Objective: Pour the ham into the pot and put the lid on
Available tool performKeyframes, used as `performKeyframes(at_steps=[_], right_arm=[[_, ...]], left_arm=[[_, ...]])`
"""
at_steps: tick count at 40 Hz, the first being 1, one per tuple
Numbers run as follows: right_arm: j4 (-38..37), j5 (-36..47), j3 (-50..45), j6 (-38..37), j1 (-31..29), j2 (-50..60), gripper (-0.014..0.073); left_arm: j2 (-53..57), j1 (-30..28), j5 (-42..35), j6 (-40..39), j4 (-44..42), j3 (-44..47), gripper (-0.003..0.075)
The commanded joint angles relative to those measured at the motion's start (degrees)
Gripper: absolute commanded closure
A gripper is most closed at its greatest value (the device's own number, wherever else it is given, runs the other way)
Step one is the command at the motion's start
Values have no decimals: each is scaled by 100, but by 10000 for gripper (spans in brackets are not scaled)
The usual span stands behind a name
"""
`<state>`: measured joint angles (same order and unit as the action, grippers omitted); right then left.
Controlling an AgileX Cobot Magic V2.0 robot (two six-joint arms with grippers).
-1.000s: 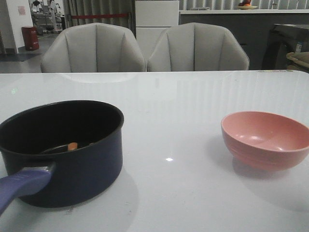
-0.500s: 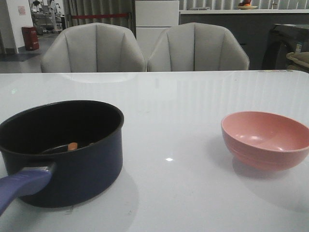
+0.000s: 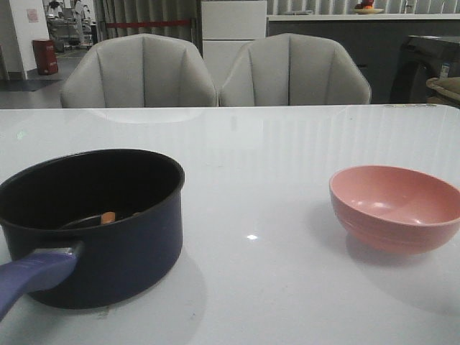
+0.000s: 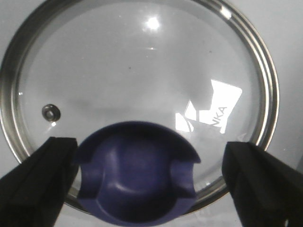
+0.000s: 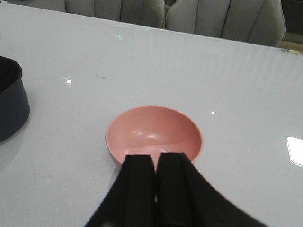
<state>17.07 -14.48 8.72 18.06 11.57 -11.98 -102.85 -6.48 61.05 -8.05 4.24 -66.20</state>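
The dark navy pot (image 3: 93,223) stands at the table's front left, its purple-blue handle (image 3: 32,277) pointing toward me; its edge shows in the right wrist view (image 5: 10,99). One orange-pink ham chunk (image 3: 108,217) shows inside it. The glass lid (image 4: 142,80) with steel rim and white lettering lies flat under my left gripper (image 4: 149,149), which is open with its jaws on either side of the blue-purple knob (image 4: 137,177). My right gripper (image 5: 156,158) is shut and empty, just on the near side of the pink bowl (image 5: 154,132). Neither gripper nor the lid shows in the front view.
The pink bowl (image 3: 395,208) stands empty at the front right of the white table (image 3: 251,165). Two grey chairs (image 3: 215,72) stand behind the table's far edge.
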Motion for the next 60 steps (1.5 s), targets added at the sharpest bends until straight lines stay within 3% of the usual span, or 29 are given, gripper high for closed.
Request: performKeyframes(at_steps=[1, 17, 30, 37, 60], right_arm=[[32, 412, 150, 37, 4, -35, 449], [32, 412, 150, 37, 4, -35, 449], [32, 412, 150, 37, 4, -35, 449], [32, 412, 150, 37, 4, -35, 449], [32, 412, 150, 37, 4, -35, 449]], left_arm=[[125, -18, 53, -55, 27, -147, 70], [-44, -18, -21, -55, 27, -147, 99], [-44, -18, 75, -55, 27, -147, 471], [-44, -18, 124, -55, -3, -147, 577], [239, -7, 764, -22, -57, -835, 587]])
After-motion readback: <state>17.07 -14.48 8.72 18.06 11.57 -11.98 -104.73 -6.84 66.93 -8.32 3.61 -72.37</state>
